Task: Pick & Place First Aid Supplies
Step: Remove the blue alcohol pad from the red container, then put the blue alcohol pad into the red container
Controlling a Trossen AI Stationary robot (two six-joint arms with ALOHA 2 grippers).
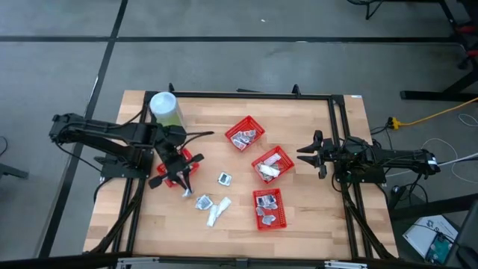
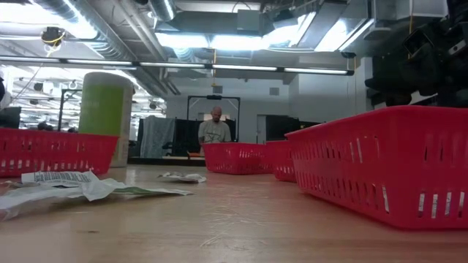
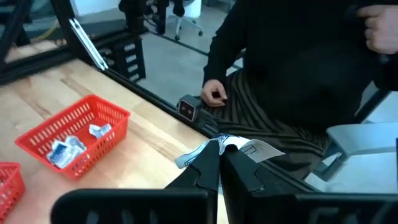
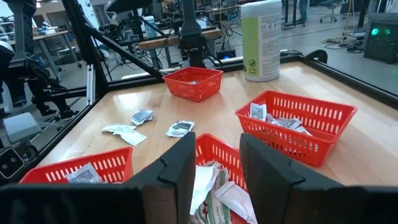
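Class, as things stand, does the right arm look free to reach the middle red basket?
Probably yes: the right pincer stands open beside the middle basket, with nothing between them.

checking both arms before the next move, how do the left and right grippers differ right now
The left gripper is shut on a white packet; the right gripper is open and holds nothing. The left gripper is beside the red basket near the green canister; the right gripper hangs at the table's opposite side, beside a filled basket. Both have two dark fingers.
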